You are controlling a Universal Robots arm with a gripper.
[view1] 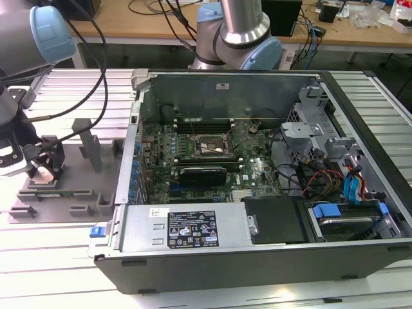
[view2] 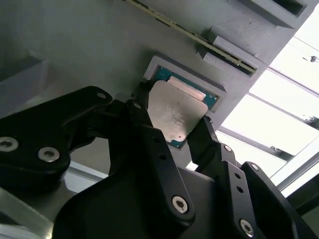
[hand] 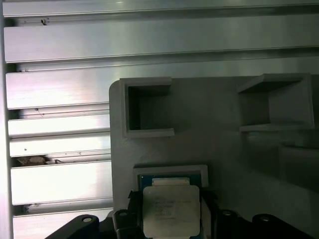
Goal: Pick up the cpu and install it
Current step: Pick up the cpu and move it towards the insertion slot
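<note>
The cpu [view2: 177,112], a flat square chip with a shiny silver top and a thin green rim, lies at a shallow square recess of the grey fixture plate [view2: 75,45]. My gripper [view2: 173,119] has one black finger [view2: 144,117] on each side of the chip, against its edges. In the first wrist view the cpu [hand: 171,209] sits between the fingertips of the gripper [hand: 171,221], just below the recess frame. In the exterior view the gripper [view1: 46,168] hangs low over the fixture [view1: 71,187] at that view's left. The motherboard's black socket [view1: 211,147] stands unfilled inside the computer case.
An open computer case [view1: 270,251] takes up the middle and the exterior view's right, with a drive cage, cables and memory slots inside. Upright grey fixture blocks [view1: 87,145] stand between the gripper and the case wall. Ribbed aluminium table slats [hand: 60,94] surround the fixture.
</note>
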